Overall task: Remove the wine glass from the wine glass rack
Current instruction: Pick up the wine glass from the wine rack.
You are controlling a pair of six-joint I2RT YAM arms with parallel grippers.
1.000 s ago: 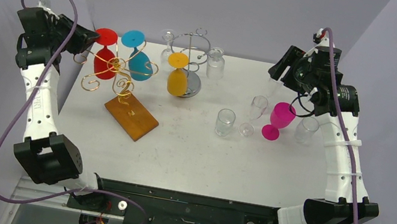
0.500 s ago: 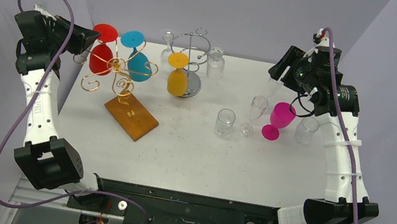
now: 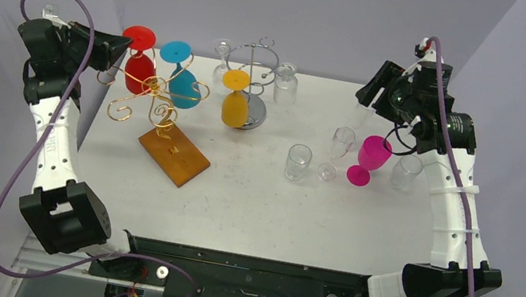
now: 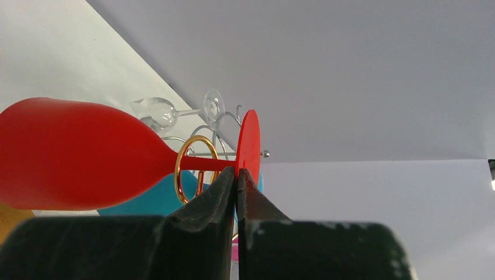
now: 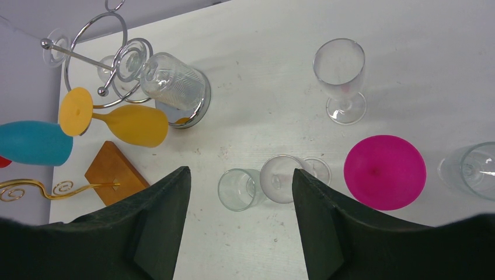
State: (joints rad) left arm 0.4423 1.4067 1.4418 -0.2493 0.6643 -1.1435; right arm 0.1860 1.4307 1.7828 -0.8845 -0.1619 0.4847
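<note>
1. Two arms work over a white worktop [image 3: 258, 204]. The left end effector [image 3: 121, 50] reaches toward a gold wire rack [image 3: 156, 104] at the far left. The right end effector [image 3: 371, 94] hangs above a group of glasses on the right.
2. Seen from the left wrist, the fingers [image 4: 219, 195] of the left end effector are pressed together. They are clamped on the edge of the red wine glass's round foot.
3. The red wine glass is not yet off the gold wire rack. Its stem passes through a gold loop [image 4: 195, 160], with the foot on top and the bowl hanging below. The glass leans, with its foot toward the left arm.
4. A blue wine glass [image 3: 185, 85] hangs foot-up just beside the red one on the same rack. The rack rises from a wooden base [image 3: 173, 152] that lies flat on the worktop.
5. A silver wire rack [image 3: 257, 57] stands further back, near the middle. A yellow wine glass [image 3: 235, 107] hangs from it, foot-up.
6. The right end effector's fingers [image 5: 160, 221] stand wide apart and hold nothing.
7. Below the right end effector, several glasses stand upright and close together. They are a pink wine glass [image 5: 384, 172], a clear tumbler [image 5: 235, 189] and a clear wine glass [image 5: 340, 70].
</note>
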